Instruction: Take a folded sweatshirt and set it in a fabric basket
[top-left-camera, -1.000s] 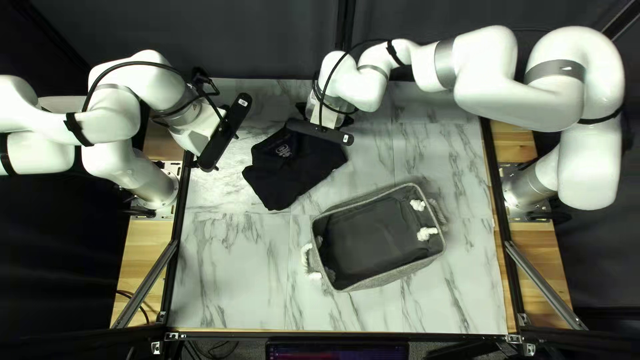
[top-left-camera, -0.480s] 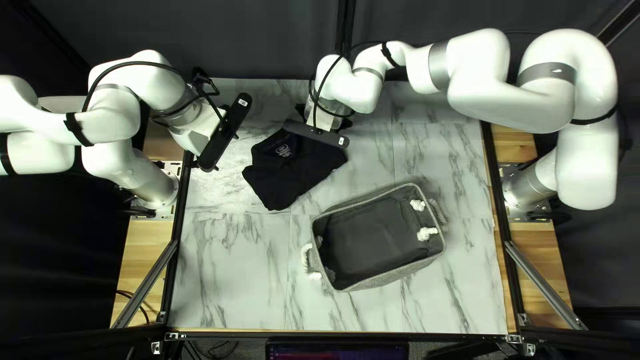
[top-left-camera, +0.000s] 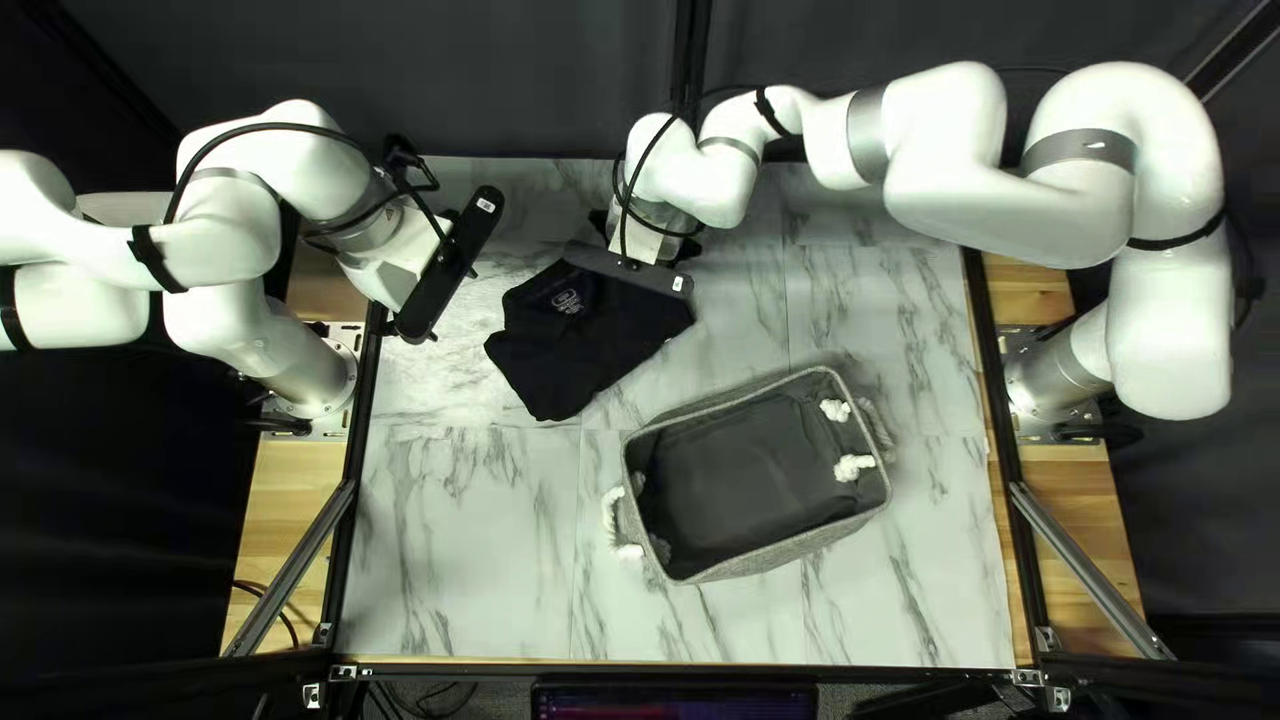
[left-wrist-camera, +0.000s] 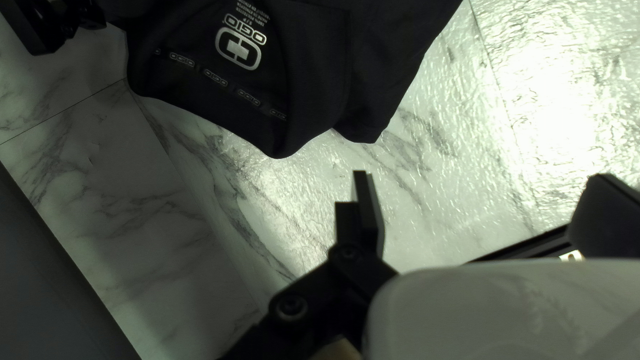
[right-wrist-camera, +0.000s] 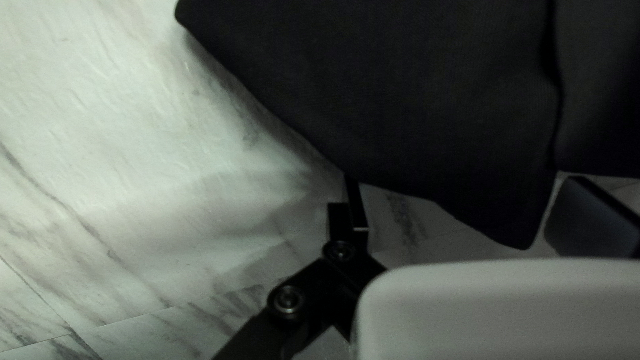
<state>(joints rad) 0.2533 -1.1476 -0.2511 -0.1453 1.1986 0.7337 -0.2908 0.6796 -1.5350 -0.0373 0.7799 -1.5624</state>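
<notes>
The folded black sweatshirt [top-left-camera: 587,334] lies on the table, left of and beyond the grey fabric basket [top-left-camera: 747,467]. My right gripper [top-left-camera: 630,267] is over its far edge. In the right wrist view the open right gripper [right-wrist-camera: 470,183] has the sweatshirt [right-wrist-camera: 400,100] ahead, a corner of it reaching between the spread fingers; whether one fingertip touches its edge I cannot tell. My left gripper [top-left-camera: 454,264] hangs left of the sweatshirt. The left wrist view shows the left gripper [left-wrist-camera: 483,180] open over bare table, the sweatshirt [left-wrist-camera: 313,67] ahead of it.
White rope handles [top-left-camera: 854,467] hang at the basket's ends. My right arm [top-left-camera: 934,147] stretches across the table's far side. Black frame rails [top-left-camera: 994,440] run along the table's side edges. Marbled tabletop [top-left-camera: 467,534] shows left of the basket.
My right gripper has come down slightly, its arm moving with it. The left arm, sweatshirt and basket stay as they were.
</notes>
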